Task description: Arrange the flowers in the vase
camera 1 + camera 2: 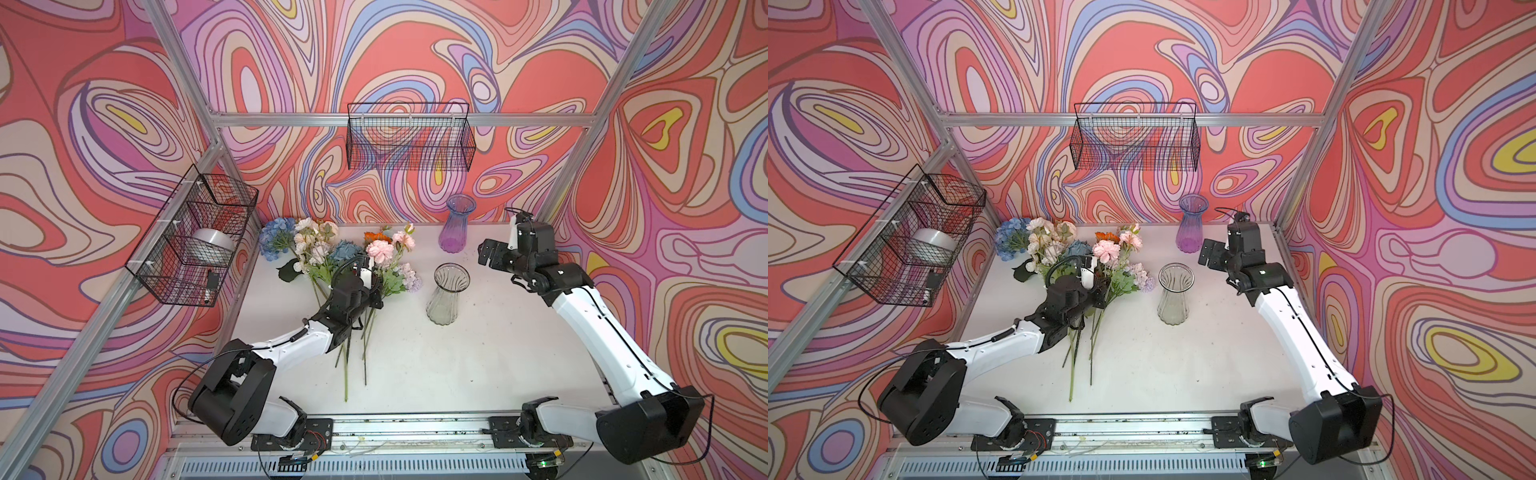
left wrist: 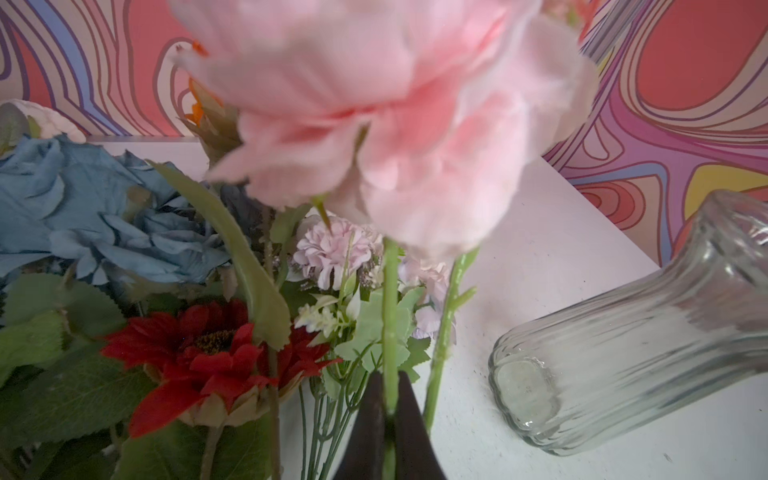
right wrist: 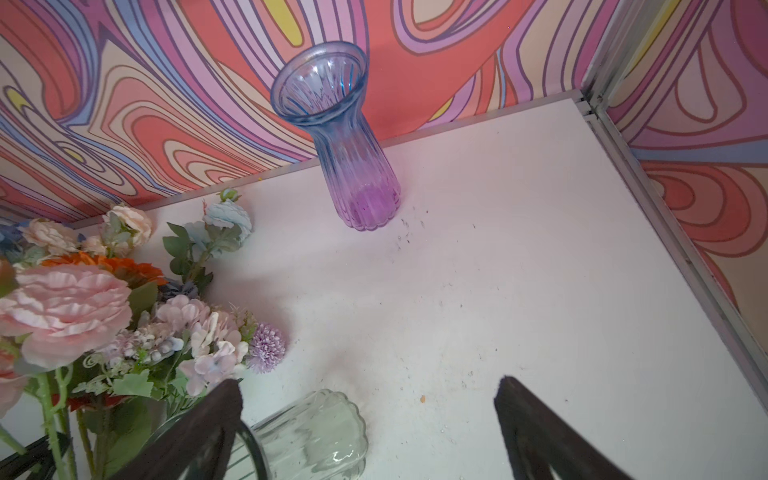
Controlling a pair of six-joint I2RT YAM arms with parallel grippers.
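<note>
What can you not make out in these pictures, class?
Left end effector: grip hidden in both top views by its own wrist.
Pink bloom: blurred in the left wrist view, near the lens.
Clear vase: cut off by the right wrist view's bottom edge.
Dark item in the side basket: too small in both top views.

A white flat tabletop (image 1: pixel 457 357) carries an upright clear ribbed glass vase (image 1: pixel 446 296). Behind it stands a purple-blue ribbed glass vase (image 1: pixel 456 224). To its left lie artificial long-stemmed flowers (image 1: pixel 309 245), heaped.

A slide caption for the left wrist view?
Left gripper shut on a pink bloom's green stem, near a clear glass vase.
</note>
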